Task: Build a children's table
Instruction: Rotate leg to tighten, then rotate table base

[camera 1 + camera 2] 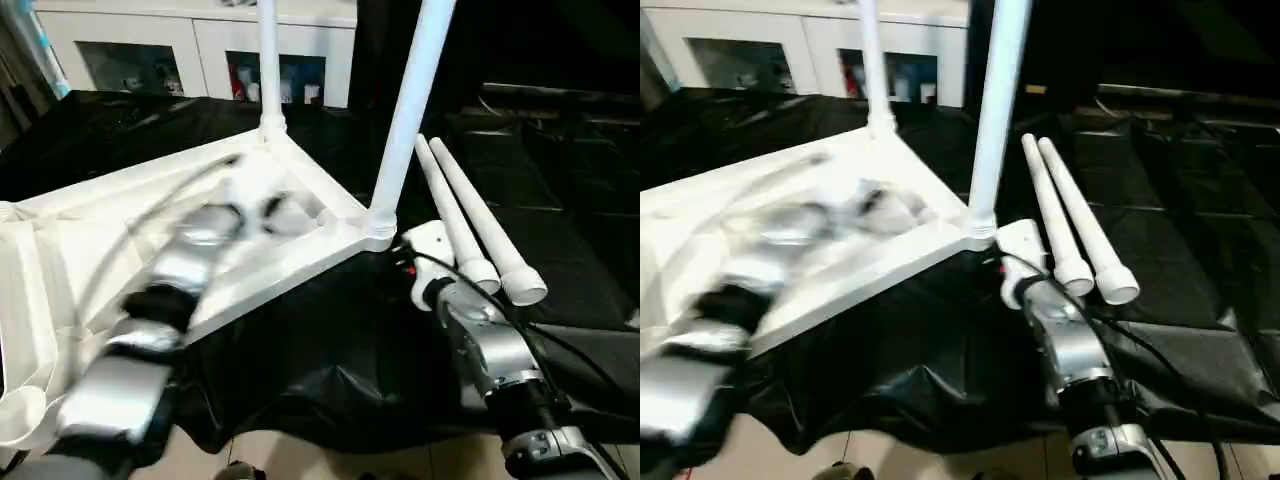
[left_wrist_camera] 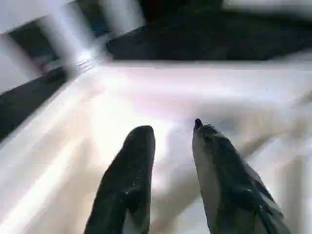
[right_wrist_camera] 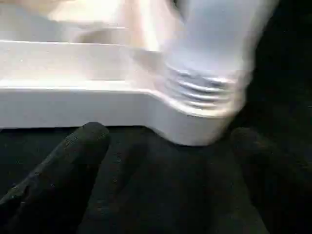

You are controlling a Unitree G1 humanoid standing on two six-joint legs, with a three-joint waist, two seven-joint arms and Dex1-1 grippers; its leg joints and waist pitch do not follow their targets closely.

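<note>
Nearest the camera, the robot's two silver forearms reach out over a black plastic sheet [image 1: 330, 370] that covers the work surface. On the right, the right gripper [image 3: 168, 146] sits low just in front of the near corner of the white plastic rectangular tabletop [image 1: 300, 250], its two black fingers [image 3: 73, 151] spread wide with nothing between them; the corner and the threaded base of a leg lie just beyond the fingertips, apart from them. On the left, the left gripper [image 2: 170, 134] hangs over the ribbed underside of the tabletop, its fingers [image 2: 134, 161] parted a little and empty.

That tabletop lies upside down on the sheet, tilted across the left half of the scene. Two long white tubular legs stand upright in its corners: one in the near corner [image 1: 405, 120] and one in the far corner [image 1: 268, 70]. Just beside the near corner, two more white tubular legs [image 1: 480, 225] lie side by side on the sheet, flared ends toward the robot.

Farthest back stands a white cabinet with glass doors [image 1: 190, 50].
</note>
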